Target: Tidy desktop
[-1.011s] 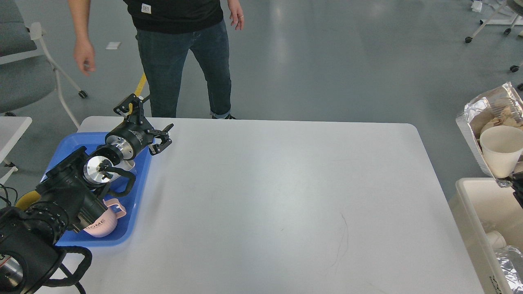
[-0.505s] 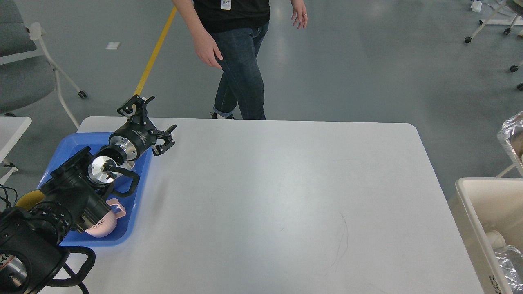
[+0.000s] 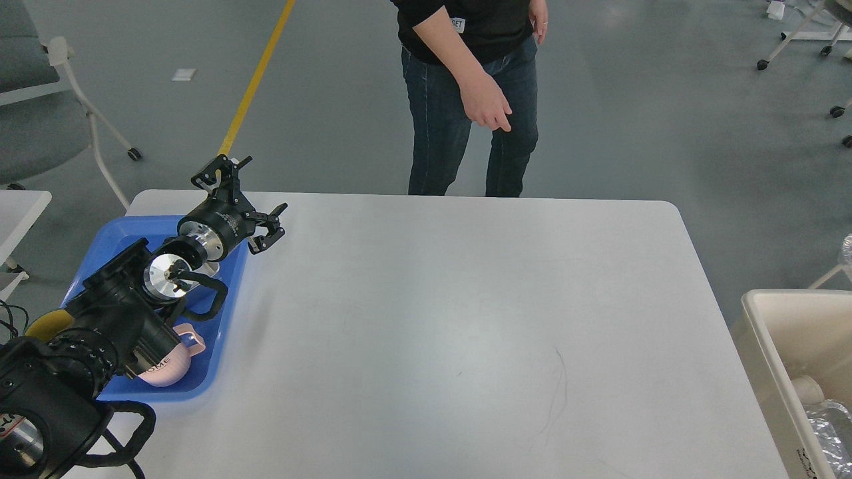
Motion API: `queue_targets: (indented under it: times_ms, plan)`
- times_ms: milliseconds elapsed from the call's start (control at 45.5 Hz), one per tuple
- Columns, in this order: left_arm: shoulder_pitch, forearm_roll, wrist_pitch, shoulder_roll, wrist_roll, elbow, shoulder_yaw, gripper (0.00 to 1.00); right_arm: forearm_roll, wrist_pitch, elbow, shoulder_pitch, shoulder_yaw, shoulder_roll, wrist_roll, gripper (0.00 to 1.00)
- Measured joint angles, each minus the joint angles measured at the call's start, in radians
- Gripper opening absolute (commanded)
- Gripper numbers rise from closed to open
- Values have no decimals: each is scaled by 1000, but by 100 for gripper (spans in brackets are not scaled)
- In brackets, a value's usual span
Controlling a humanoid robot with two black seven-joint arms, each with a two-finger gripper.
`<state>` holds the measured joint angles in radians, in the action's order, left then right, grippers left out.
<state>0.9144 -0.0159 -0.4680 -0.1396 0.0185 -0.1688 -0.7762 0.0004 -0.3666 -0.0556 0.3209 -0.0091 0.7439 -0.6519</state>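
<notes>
- Since the earlier frames, the person (image 3: 476,80) in the black shirt and jeans has walked from the far left corner to the middle of the far edge, and the foil-lined box with the paper cup has gone from the right side of the view.
- Our left gripper (image 3: 249,199) has barely shifted; it hovers over the far right corner of the blue tray (image 3: 110,243), its two fingers spread wide apart with nothing between them.
- Our right gripper is out of view, so we cannot tell its state.
- We see the desktop (image 3: 452,319), the wide white tabletop with rounded corners, filling the middle of the view; faint dark scratches mark it toward the near right.
- We see the blue tray resting on the desktop's left end, and a pink cup (image 3: 170,366) with lettering lies in its near part, partly hidden by our left arm.
- We see a cream bin (image 3: 765,326) just beside the desktop's right edge, with crumpled foil (image 3: 829,422) and something white inside.
- We see a grey chair (image 3: 40,106) and a small white side table (image 3: 20,206) to the far left.
</notes>
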Motion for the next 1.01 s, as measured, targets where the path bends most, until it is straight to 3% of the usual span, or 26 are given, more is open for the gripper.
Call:
queue_targets:
  times_ms: [615, 637, 725, 791, 923, 1011]
  plan:
    - [7, -1, 2, 0, 1, -1, 35, 97, 18, 2, 4, -28, 1, -3, -1, 0]
    - [7, -1, 2, 0, 1, -1, 35, 97, 18, 3, 4, -28, 1, -3, -1, 2]
    - [6, -1, 2, 0, 1, -1, 35, 97, 18, 9, 4, -28, 1, -3, -1, 27]
    - [6, -1, 2, 0, 1, -1, 35, 97, 18, 15, 13, -28, 2, -3, -1, 50]
    - [5, -1, 2, 0, 1, -1, 35, 97, 18, 24, 65, -28, 22, -12, -3, 64]
    - [5, -1, 2, 0, 1, -1, 35, 97, 18, 24, 90, -28, 33, -19, -3, 66]
